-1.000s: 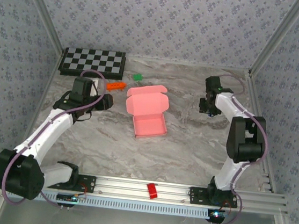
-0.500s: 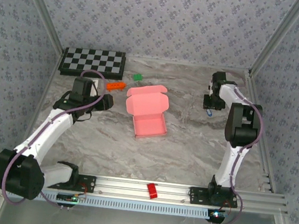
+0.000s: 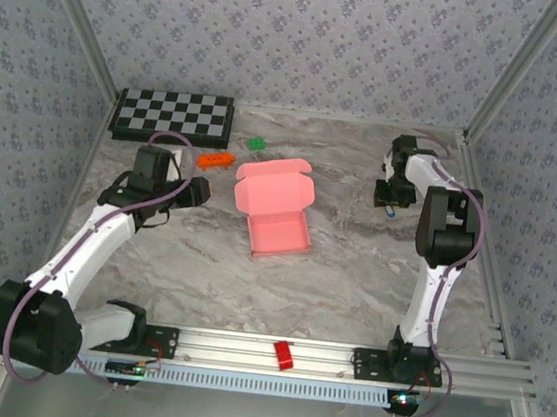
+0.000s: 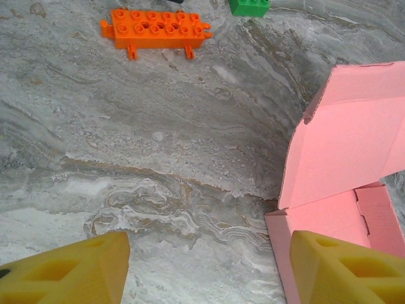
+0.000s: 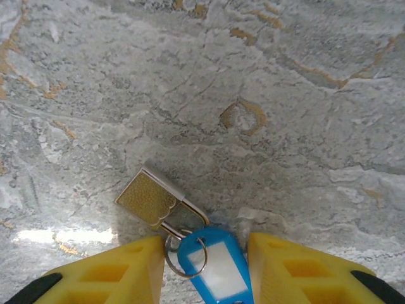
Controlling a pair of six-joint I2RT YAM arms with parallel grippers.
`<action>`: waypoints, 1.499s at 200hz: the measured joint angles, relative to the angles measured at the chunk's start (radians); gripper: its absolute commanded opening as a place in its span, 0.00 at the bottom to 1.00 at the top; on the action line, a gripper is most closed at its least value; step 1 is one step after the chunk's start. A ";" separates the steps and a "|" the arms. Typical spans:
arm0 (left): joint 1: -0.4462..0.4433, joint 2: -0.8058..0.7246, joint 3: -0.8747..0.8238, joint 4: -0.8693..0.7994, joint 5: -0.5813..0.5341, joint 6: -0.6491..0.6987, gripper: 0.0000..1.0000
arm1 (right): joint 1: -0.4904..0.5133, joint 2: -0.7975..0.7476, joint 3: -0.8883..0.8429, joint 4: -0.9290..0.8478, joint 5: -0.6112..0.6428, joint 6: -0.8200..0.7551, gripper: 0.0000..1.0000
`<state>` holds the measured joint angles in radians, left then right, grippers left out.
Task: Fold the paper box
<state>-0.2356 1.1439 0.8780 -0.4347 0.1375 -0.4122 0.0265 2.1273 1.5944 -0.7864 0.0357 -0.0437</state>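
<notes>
Paper box (image 3: 273, 211) runs long axis near-to-far, open lid farthest; left jaws apart; right jaws straddle key tag (image 5: 216, 266), grip unclear.

The plain pink thin-card mailer box (image 3: 278, 233) rests near the middle of the marble-patterned tabletop (image 3: 351, 277), slightly left of centre and nearer the far edge than the near one. Its shallow rectangular tray stands assembled with its walls upright. The hinged lid is open, leaning back toward the far edge.
</notes>
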 measured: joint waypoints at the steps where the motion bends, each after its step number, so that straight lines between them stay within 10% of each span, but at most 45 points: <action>1: 0.000 0.000 0.000 0.000 0.000 0.000 0.67 | 0.000 0.000 0.000 0.000 0.000 0.000 0.40; 300: 0.000 0.004 -0.004 0.011 0.000 -0.008 0.67 | 0.016 -0.213 -0.235 0.060 -0.028 0.009 0.00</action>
<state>-0.2356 1.1481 0.8742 -0.4232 0.1379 -0.4202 0.0422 1.9141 1.3590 -0.7261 0.0078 -0.0349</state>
